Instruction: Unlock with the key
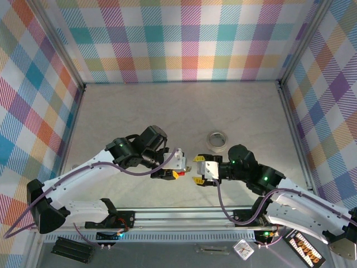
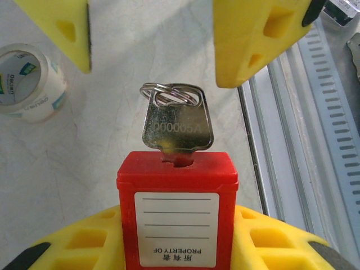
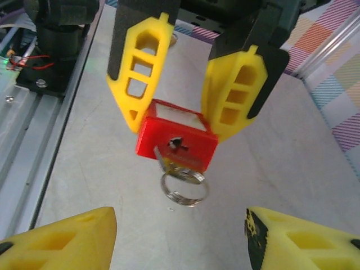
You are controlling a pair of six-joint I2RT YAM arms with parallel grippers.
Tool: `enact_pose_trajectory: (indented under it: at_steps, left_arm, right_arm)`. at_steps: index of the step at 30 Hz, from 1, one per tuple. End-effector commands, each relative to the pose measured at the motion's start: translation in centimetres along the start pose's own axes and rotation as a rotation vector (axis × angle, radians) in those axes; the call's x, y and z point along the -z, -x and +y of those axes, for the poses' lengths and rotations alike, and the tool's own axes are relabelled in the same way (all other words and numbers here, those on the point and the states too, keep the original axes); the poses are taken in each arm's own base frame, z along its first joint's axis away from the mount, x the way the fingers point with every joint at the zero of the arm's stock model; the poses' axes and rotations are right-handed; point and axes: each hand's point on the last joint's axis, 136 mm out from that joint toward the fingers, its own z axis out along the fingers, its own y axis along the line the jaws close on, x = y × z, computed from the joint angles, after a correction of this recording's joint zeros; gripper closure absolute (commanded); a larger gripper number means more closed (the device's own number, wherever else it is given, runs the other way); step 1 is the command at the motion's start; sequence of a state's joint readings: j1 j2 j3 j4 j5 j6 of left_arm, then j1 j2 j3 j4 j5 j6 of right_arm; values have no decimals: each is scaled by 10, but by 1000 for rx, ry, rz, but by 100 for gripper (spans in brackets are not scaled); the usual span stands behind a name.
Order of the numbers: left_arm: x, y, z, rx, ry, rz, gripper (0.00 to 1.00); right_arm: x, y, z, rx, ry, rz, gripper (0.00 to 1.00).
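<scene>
Facing tip to tip, the left gripper (image 3: pixel 177 121) clamps a red padlock (image 2: pixel 177 214), silver key (image 2: pixel 177 126) in its keyhole; the right gripper (image 3: pixel 179 216) stands open just short of the key.

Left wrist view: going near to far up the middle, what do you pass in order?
left claw, shut on the padlock → red padlock → key in its keyhole → split ring → right claw, open

White-and-black arms (image 1: pixel 83 174), purple cables (image 1: pixel 221 202), yellow latticed fingers (image 2: pixel 236 28).
</scene>
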State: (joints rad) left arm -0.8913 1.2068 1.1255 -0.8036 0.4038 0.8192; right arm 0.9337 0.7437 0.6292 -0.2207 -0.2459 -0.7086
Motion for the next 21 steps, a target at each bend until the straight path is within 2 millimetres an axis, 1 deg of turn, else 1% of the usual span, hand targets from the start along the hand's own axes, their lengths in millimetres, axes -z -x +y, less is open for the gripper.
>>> enact_pose_trajectory:
  at_steps: [1, 5, 11, 17, 21]
  left_arm:
    - [7, 12, 0, -11, -21, -36, 100]
    - [5, 13, 0, -1, -37, -31, 100]
    - [3, 13, -1, 11, -58, -27, 100]
    - [1, 13, -2, 13, -67, -27, 100]
    - [1, 13, -3, 15, -74, -25, 100]
  right_arm:
    - [6, 23, -10, 85, -38, -68, 40]
    - [5, 28, -6, 93, -10, -82, 42]
    - [-1, 30, -2, 93, 12, -92, 50]
    - [-6, 27, -2, 92, 18, -81, 52]
    - [-8, 23, -1, 90, 20, -69, 57]
